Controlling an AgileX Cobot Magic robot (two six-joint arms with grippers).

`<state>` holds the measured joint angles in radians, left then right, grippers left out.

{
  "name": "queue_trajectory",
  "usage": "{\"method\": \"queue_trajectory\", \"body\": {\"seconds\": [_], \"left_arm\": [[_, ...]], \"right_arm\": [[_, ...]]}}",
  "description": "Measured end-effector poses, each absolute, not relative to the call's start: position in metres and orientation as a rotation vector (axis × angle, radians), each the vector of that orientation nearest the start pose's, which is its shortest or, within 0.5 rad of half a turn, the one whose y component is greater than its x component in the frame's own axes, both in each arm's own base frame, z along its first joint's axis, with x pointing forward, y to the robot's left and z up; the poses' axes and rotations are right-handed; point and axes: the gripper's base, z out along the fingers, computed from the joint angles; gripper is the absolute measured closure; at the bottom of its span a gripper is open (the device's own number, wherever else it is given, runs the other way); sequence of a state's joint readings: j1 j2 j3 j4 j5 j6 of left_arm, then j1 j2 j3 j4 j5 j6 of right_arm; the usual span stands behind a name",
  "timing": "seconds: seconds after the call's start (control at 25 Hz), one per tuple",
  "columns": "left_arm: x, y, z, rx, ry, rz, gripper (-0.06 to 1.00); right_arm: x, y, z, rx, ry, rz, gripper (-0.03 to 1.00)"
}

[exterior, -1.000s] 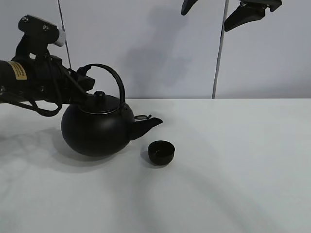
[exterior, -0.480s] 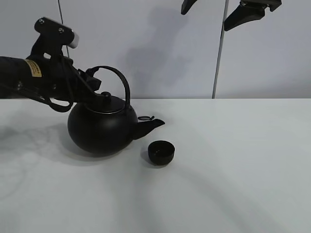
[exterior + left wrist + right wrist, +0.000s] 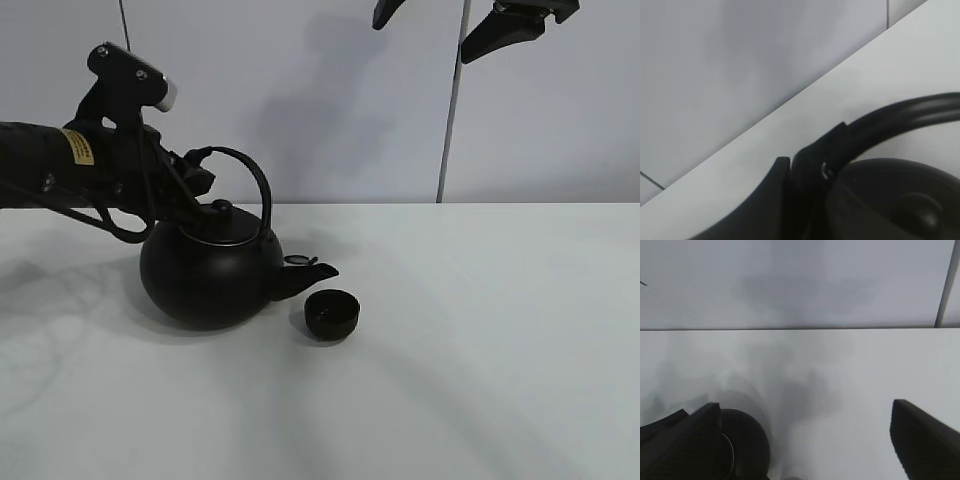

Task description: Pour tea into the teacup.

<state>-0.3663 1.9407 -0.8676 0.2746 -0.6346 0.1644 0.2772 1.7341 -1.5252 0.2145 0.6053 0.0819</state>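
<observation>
At left of white table point(image 3: 500, 360): left gripper point(image 3: 196, 170) clenched on arched handle point(image 3: 256, 178) of big round black kettle point(image 3: 205, 285), spout point(image 3: 312, 272) just beside tiny round black teacup point(image 3: 331, 313). Pour seemingly starting; next needs steeper tilt, spout over cup.

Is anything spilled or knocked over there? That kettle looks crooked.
Nothing is spilled. The kettle leans spout-down toward the teacup only because the left tool grips its handle. The teacup stands upright near the spout, and the table looks dry.

We see a plain black kettle point(image 3: 210, 280) at our black left gripper point(image 3: 195, 170), black teacup point(image 3: 331, 313), yellow arm label point(image 3: 78, 147), white table point(image 3: 480, 360).
</observation>
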Motion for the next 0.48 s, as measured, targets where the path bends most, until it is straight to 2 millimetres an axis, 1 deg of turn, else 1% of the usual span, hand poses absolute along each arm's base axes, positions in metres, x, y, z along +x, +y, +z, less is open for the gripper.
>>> {"method": "queue_trajectory", "body": {"seconds": [0.48], "left_arm": [[0.3497, -0.1498, 0.1446, 0.851, 1.73, -0.109, 0.85]], "right_arm": [[0.3852, 0.1211, 0.3274, -0.085, 2.314, 0.415, 0.34]]}}
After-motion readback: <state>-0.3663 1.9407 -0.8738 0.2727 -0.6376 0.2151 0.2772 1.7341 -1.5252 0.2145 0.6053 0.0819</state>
